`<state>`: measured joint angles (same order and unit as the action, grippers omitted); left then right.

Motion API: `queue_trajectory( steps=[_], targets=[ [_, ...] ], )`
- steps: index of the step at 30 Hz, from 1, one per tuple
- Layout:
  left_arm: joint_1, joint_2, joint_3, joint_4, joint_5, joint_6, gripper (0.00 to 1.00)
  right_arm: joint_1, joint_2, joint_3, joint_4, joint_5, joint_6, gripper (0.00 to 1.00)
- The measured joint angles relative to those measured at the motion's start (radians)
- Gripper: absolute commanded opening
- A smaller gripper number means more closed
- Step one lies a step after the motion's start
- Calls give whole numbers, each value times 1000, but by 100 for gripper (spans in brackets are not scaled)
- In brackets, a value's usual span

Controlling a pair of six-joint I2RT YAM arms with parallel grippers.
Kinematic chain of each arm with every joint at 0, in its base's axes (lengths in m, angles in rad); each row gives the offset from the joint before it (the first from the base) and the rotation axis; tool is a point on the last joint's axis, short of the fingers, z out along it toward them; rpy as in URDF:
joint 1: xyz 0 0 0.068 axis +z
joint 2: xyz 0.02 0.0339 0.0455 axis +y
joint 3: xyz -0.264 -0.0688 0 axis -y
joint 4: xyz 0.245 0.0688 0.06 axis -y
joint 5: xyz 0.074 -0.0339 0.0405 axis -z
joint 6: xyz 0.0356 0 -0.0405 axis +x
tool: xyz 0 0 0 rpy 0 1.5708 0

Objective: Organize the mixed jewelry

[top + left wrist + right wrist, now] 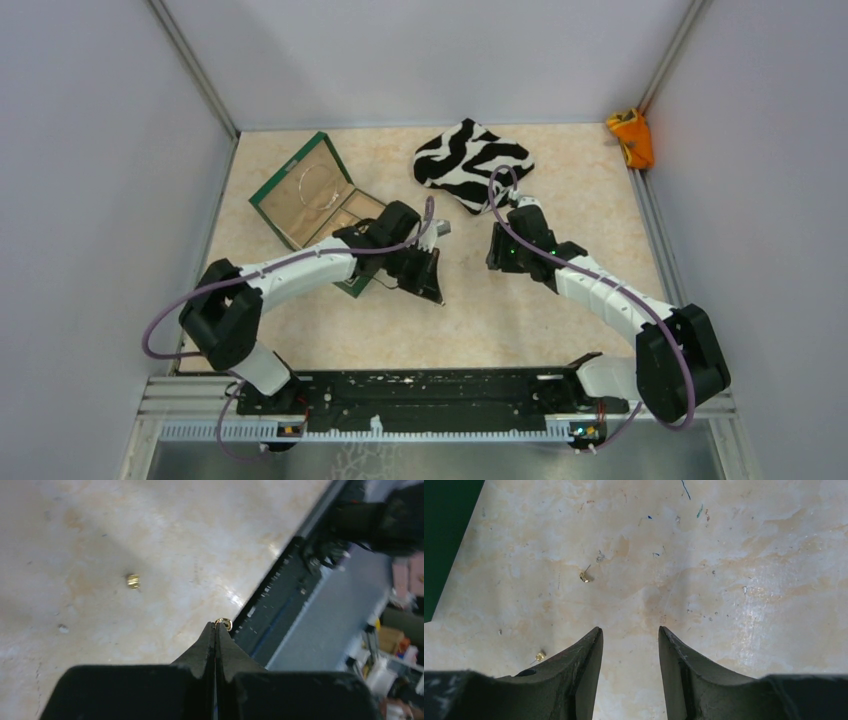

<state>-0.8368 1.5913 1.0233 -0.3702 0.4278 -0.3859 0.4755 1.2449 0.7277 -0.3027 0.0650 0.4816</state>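
My left gripper [216, 626] is shut, with a tiny gold ring [224, 624] pinched at its very tips above the table; in the top view it [422, 276] hangs just right of the green box. Another gold speck [132, 581] lies on the table below it. My right gripper [629, 630] is open and empty over bare table, near the zebra cloth in the top view [498, 258]. Two gold studs lie to its left, one farther off [584, 576] and one beside the left finger [540, 656]. The silvery wire hoop [315, 186] lies in the box's open lid.
The dark green box [268, 206] with tan compartments stands at the back left; its corner shows in the right wrist view [444, 530]. The zebra-striped cloth [472, 163] lies at the back centre. An orange object [631, 138] sits in the far right corner. Walls enclose the table.
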Motion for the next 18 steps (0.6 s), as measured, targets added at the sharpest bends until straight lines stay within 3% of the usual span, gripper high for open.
queue_trajectory(
  steps=[10,18],
  targets=[
    [47,-7,117,-81,685,242,0,-1,-22,0,2,19,-8,45],
    [118,-32,115,11,976,255,0,-8,-81,0,3,44,-10,45]
  ],
)
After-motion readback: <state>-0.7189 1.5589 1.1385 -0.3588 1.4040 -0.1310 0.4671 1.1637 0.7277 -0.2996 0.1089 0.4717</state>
